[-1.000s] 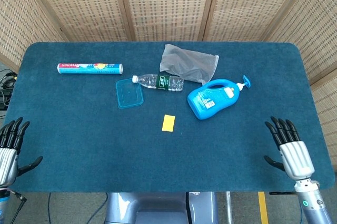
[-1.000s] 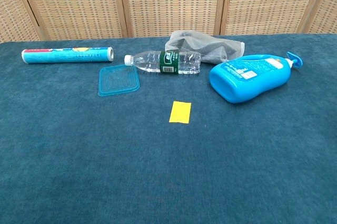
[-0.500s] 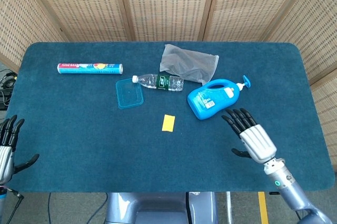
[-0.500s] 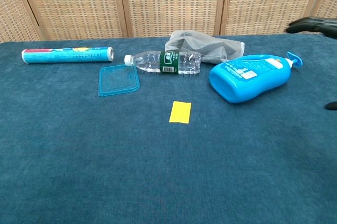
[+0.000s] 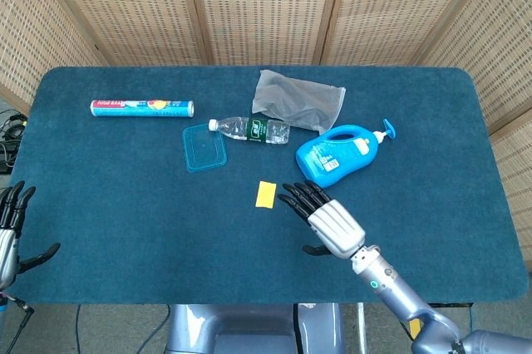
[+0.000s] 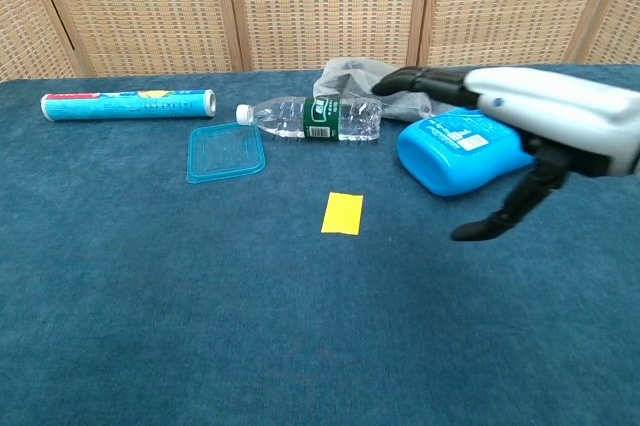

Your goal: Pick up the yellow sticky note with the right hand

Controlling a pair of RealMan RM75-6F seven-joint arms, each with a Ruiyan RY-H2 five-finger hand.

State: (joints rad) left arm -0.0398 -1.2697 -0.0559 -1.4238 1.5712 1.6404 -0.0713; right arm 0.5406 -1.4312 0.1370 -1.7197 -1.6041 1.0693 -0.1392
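One small yellow sticky note [image 5: 266, 194] lies flat on the blue table cover [image 5: 125, 204], roughly in the middle of the table and apart from everything else, which should leave room for fingers to come at it from any side. Just to its right in the head view, the right hand [image 5: 326, 221] hovers with its fingers spread wide and stretched toward the note, holding nothing; the fingertips [image 5: 287, 199] are near the note's edge but not touching it. From the chest view the same hand [image 6: 545, 121] is raised above the cloth, thumb hanging down, so I judge it is in the approach and must yet drop and pinch. A sheet this thin, lying flush on the fabric, will likely be awkward to lift. Behind the note sits a clear blue lid [image 5: 204, 148], with a plastic water bottle [image 5: 249, 129] lying on its side beside it, a grey bag [image 5: 298, 100] further back, and a blue pump bottle [image 5: 342, 154] close to the right hand. A rolled tube [image 5: 142, 108] lies well to the note's left and behind. The left hand [image 5: 10, 233] waits at the near left table edge, open and idle.
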